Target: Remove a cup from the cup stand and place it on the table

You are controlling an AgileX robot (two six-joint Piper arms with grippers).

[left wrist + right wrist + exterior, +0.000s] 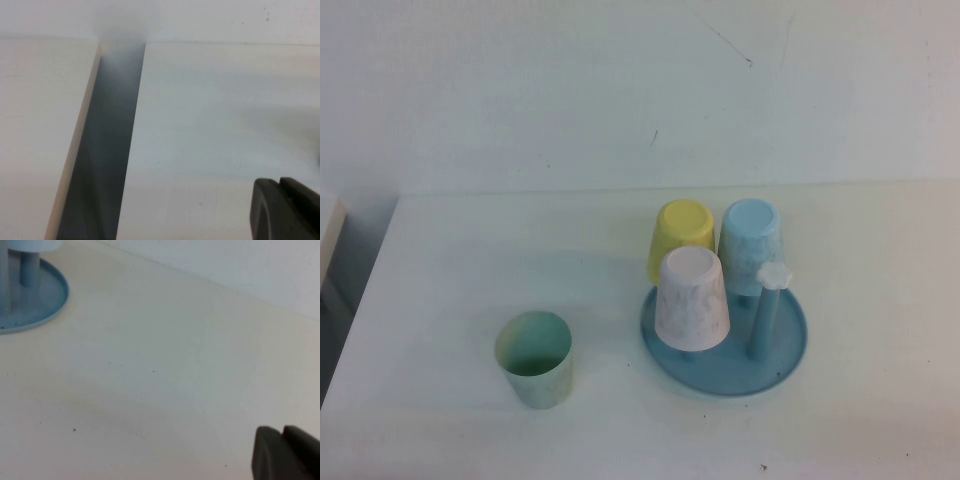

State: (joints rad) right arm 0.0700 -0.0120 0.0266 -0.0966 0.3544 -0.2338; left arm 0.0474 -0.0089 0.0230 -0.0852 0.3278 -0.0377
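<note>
The light blue cup [751, 242] sits upside down on a peg at the back right of the cup stand [720, 378], a round blue-grey tray on the white table [460, 260]. Neither arm shows in the high view. My left gripper [280, 182] is shut and holds nothing, low over bare tabletop beside a dark gap at the table's edge. My right gripper [282, 430] is also shut and holds nothing, hovering over the table some way from the cup stand [47, 302], whose rim and pegs show in the right wrist view.
A yellow tumbler [681, 236] and a pinkish-white marbled tumbler [692, 297] hang upside down on the stand. One peg with a white flower cap [772, 274] is bare. A pale green tumbler [534, 358] stands upright on the table, left of the stand.
</note>
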